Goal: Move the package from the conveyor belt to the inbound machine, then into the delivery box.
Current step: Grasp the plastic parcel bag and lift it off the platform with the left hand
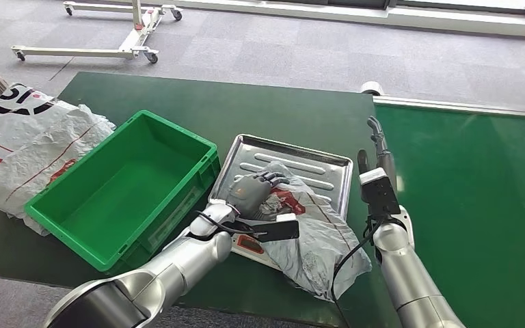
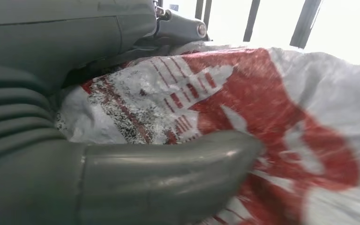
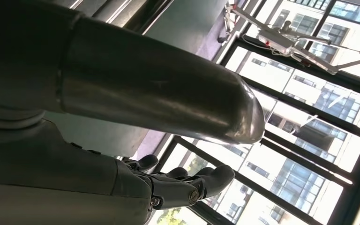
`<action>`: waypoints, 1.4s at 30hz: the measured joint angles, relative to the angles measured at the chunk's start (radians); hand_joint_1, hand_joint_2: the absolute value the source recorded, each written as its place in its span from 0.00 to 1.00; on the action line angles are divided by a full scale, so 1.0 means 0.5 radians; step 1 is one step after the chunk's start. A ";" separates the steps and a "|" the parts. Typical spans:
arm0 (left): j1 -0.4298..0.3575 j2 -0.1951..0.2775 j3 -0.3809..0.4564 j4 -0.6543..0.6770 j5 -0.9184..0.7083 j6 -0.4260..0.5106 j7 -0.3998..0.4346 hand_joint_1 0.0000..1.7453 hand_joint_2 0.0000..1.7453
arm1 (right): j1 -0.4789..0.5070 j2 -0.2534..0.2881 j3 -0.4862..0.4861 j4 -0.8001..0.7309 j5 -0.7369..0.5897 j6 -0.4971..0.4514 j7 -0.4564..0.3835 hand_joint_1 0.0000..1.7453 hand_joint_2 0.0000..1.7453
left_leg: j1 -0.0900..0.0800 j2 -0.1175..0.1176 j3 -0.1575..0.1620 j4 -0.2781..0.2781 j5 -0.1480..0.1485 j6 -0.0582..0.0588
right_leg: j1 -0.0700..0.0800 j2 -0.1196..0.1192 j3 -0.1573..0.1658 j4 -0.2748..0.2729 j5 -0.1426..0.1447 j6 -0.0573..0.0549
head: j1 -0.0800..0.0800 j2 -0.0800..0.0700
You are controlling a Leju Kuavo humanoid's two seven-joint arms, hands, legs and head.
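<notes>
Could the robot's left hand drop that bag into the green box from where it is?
Probably yes. The left hand already grips the bag on the metal tray, and the green box sits right beside it, open-topped and with nothing between them.

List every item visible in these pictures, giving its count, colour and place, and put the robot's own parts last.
Package: one, white plastic with red print, lying on the metal tray, spilling over its near edge.
Metal tray: one, silver, on the green table right of the crate.
Crate: one, green, holding nothing, left of the tray.
Plastic bags: a white heap with red print, at the table's left end.
Table: one, dark green.
Conveyor belt: one, brighter green, right side.
Wheeled frame: one, white, on the grey floor behind.
Left hand: grey, resting on the package.
Right hand: grey, raised, fingers apart, holding nothing.
</notes>
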 joint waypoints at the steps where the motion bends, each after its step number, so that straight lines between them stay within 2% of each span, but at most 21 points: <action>1: -0.005 0.000 0.000 -0.002 0.010 0.011 -0.020 1.00 1.00 | 0.005 0.000 -0.001 0.000 -0.002 0.003 -0.001 0.00 0.00 | 0.000 0.000 0.000 0.000 0.000 0.000 | 0.000 0.000 0.000 0.000 0.000 0.000 | 0.000 0.000; 12: -0.027 0.000 0.005 -0.073 0.059 0.076 -0.180 1.00 1.00 | 0.000 -0.005 -0.005 0.002 -0.008 0.017 0.003 0.00 0.00 | 0.000 0.000 -0.001 0.000 0.000 0.000 | 0.000 0.000 -0.001 0.000 0.000 0.000 | 0.000 0.000; 16: 0.013 0.010 0.066 -0.217 0.302 0.087 -0.378 1.00 1.00 | 0.010 -0.015 -0.023 -0.008 0.003 -0.015 0.053 0.00 0.00 | 0.000 0.000 -0.001 0.000 0.000 0.000 | 0.000 0.000 -0.001 0.000 0.000 0.000 | 0.000 0.000; 18: 0.108 0.045 0.146 -0.454 0.582 -0.009 -0.455 1.00 1.00 | 0.051 -0.036 -0.051 -0.035 -0.006 -0.043 0.054 0.00 0.00 | 0.000 0.001 -0.001 0.000 0.000 0.000 | 0.000 0.001 -0.001 0.000 0.000 0.000 | 0.000 0.000; 21: 0.384 0.160 0.313 -1.020 1.006 -0.152 -0.457 1.00 1.00 | 0.164 -0.094 -0.114 -0.104 -0.046 -0.083 0.027 0.00 0.00 | 0.000 0.004 -0.001 -0.001 -0.003 -0.001 | 0.000 0.004 -0.002 0.000 -0.002 -0.001 | 0.000 0.000; 23: 0.577 0.247 0.429 -1.368 1.148 -0.184 -0.460 1.00 1.00 | 0.246 -0.137 -0.156 -0.152 -0.071 -0.095 0.002 0.00 0.00 | 0.000 0.005 -0.002 -0.001 -0.005 -0.001 | 0.001 0.005 -0.004 0.000 -0.003 -0.002 | 0.000 0.000; 25: 0.713 0.307 0.516 -1.600 1.181 -0.200 -0.472 1.00 1.00 | 0.300 -0.164 -0.184 -0.184 -0.078 -0.096 -0.010 0.00 0.00 | 0.000 0.004 -0.004 -0.001 -0.006 -0.002 | 0.002 0.004 -0.006 0.000 -0.005 -0.003 | 0.000 0.000; 31: 0.903 0.370 0.632 -1.936 1.231 -0.139 -0.521 1.00 1.00 | 0.358 -0.187 -0.211 -0.248 -0.076 -0.109 -0.006 0.00 0.00 | 0.000 0.005 -0.003 -0.001 -0.005 -0.002 | 0.001 0.004 -0.004 0.000 -0.005 -0.002 | 0.000 0.000; 36: 1.183 0.428 0.805 -2.219 1.286 -0.086 -0.561 1.00 1.00 | 0.481 -0.220 -0.286 -0.340 -0.081 -0.124 0.010 0.00 0.00 | 0.000 0.004 -0.005 -0.001 -0.006 -0.001 | 0.001 0.004 -0.006 0.000 -0.005 -0.002 | 0.000 0.000; 42: 1.315 0.443 0.929 -2.372 1.279 -0.082 -0.553 1.00 1.00 | 0.562 -0.230 -0.348 -0.419 -0.072 -0.124 0.014 0.00 0.00 | 0.000 0.004 -0.005 -0.001 -0.006 -0.001 | 0.001 0.003 -0.007 -0.001 -0.005 -0.002 | 0.000 0.000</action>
